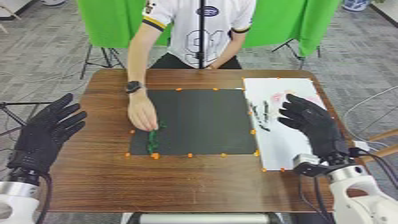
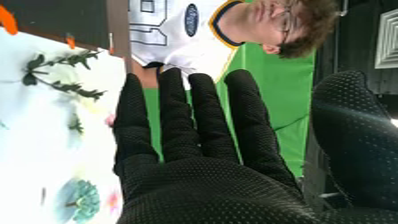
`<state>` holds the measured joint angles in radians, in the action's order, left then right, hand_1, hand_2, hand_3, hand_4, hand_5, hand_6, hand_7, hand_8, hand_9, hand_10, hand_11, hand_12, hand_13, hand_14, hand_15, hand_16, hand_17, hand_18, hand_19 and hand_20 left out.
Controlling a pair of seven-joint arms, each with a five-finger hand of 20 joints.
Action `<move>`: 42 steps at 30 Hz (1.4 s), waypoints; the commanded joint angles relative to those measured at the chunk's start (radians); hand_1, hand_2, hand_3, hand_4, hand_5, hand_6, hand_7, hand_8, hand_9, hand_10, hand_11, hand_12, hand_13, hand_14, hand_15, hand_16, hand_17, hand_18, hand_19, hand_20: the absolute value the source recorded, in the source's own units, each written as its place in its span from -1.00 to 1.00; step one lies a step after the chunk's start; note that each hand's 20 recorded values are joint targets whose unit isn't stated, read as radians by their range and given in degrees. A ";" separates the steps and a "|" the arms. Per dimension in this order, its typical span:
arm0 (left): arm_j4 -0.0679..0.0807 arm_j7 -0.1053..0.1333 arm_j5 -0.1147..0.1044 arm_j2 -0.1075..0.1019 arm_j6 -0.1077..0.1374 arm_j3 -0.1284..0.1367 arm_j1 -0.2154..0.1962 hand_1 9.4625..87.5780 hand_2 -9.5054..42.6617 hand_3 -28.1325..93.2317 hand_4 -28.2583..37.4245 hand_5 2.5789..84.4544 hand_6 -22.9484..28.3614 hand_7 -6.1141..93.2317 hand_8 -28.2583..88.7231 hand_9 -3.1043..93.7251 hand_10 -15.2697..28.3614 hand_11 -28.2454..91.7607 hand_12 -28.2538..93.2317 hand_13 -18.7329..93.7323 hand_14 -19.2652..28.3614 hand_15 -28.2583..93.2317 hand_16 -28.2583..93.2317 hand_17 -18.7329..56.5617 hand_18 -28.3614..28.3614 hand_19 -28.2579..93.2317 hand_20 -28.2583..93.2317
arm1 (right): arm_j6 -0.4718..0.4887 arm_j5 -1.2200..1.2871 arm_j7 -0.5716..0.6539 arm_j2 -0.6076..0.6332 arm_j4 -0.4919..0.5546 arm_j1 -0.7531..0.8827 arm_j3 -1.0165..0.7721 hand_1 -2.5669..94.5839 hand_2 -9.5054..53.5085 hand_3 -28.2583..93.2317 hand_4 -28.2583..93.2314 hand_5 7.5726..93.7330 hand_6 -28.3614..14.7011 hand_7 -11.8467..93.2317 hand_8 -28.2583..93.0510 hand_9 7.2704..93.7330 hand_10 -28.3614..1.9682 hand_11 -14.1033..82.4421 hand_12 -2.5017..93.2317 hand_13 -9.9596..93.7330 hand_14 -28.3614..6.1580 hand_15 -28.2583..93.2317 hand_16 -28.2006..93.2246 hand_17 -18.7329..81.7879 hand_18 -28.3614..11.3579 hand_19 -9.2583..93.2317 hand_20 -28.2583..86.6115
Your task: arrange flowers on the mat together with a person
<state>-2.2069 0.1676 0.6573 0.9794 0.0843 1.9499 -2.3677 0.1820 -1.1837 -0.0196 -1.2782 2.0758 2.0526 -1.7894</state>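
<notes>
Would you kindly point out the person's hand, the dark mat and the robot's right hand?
Person's hand [image 1: 142,112]: head view, on the back of the hand.
Dark mat [image 1: 209,120]: head view, on its bare middle.
Right hand [image 2: 213,192]: right wrist view, on the palm.

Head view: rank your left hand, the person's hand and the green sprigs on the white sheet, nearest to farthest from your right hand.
1. Green sprigs, on the white sheet, just left of the right hand.
2. Person's hand, at the mat's left side.
3. Left hand, farther left, past the mat.
</notes>
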 commanded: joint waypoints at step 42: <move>-0.001 0.015 -0.009 -0.002 -0.003 0.022 -0.038 -0.59 -0.70 0.62 -0.91 -0.26 0.05 -0.57 -0.65 -0.35 0.27 -0.23 -0.21 -0.25 0.44 -0.08 -0.48 -0.70 0.80 0.21 -0.34 | -0.372 -0.822 0.268 0.224 0.053 0.090 -0.046 -0.27 -1.00 0.58 -1.00 0.06 0.22 -0.10 -0.78 0.17 0.09 0.27 -0.27 0.17 0.02 0.68 -0.09 -0.15 -0.53 0.57 0.21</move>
<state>-2.2075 0.1811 0.6532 0.9763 0.0858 1.9679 -2.3909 -0.1395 -1.7068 0.0430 -1.1548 2.1216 2.1182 -1.8495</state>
